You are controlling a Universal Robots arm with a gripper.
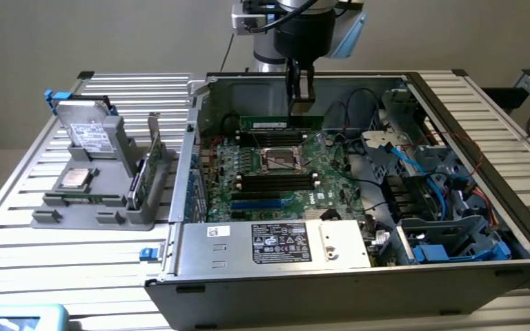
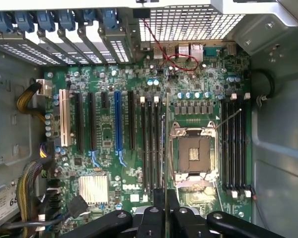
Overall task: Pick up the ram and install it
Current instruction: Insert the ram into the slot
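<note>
- Since the long, thin green circuit-board ram stick with a whitish label (image 1: 281, 125) is clamped by its upper edge between the narrowly set fingers of the black end effector (image 1: 300, 105), the pick-up is judged done and the installing step is judged to be in hand.
- The ram is held inside the open grey metal computer case (image 1: 246, 276), low over the green motherboard (image 1: 325, 155), beyond the square silver processor socket (image 1: 281, 157) in the exterior view.
- In the wrist view the ram is seen edge-on as a thin line (image 2: 167, 139) rising from the end effector (image 2: 166, 218). It runs alongside the long black memory slots (image 2: 151, 144), just beside the socket (image 2: 193, 153).
- Its lower edge is not touching a slot yet.
- Seating is judged to call for the edge to be set parallel over one slot and pressed straight down, without tilt.
</note>
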